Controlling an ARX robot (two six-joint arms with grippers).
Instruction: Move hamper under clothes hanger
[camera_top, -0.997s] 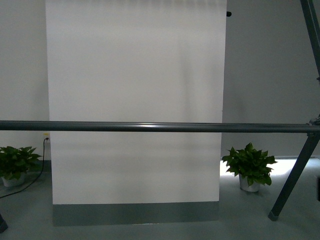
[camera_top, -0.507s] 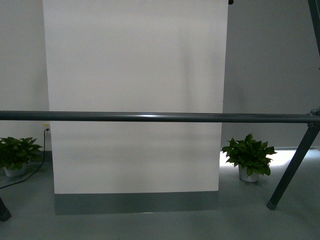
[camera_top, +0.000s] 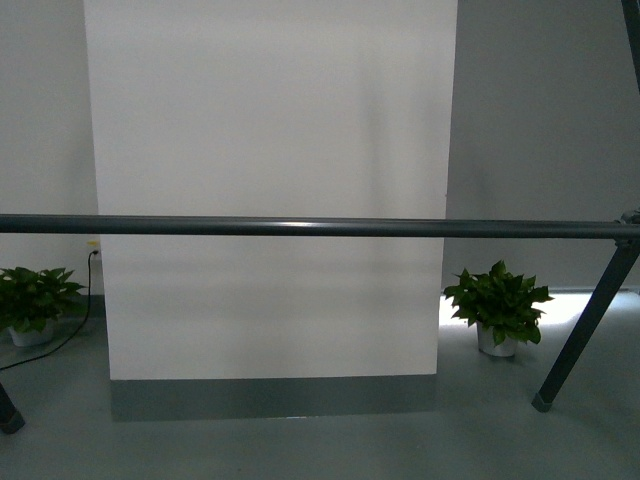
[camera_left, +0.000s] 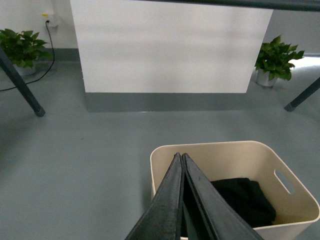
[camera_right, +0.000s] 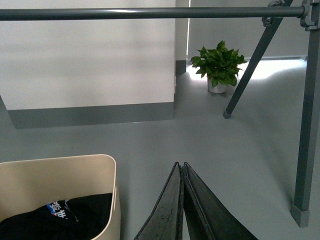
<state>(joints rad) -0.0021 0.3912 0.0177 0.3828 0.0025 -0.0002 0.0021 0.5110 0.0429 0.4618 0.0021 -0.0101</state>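
Below and just ahead of both arms, the hamper (camera_left: 235, 187) is sitting on the grey floor (camera_left: 75, 160), short of the clothes hanger (camera_top: 300, 227), whose long bar is crossing the front view at mid-height with one slanted leg (camera_top: 585, 330) reaching down to the floor at the right. The left gripper (camera_left: 181, 157) is hanging over the tub's near rim with its two fingers pressed together and gripping nothing; the right gripper (camera_right: 179, 165) is likewise drawn fully together and empty, hovering beside the tub's outer wall over bare floor. Neither is holding the tub, so any advance would probably be coming from pushing rather than lifting, though contact with the wall is not visible. A black garment (camera_left: 242, 200) is lying in the bottom of the tub, which is keeping its weight low. Beyond the bar, a white panel (camera_top: 270, 190) with a grey base strip is standing upright, flanked by two potted plants (camera_top: 497, 318) and a wall socket (camera_left: 48, 17) with its cable. Judged from the wrist views, the tub is lying near the bar but not yet under it, so the task appears unfinished.
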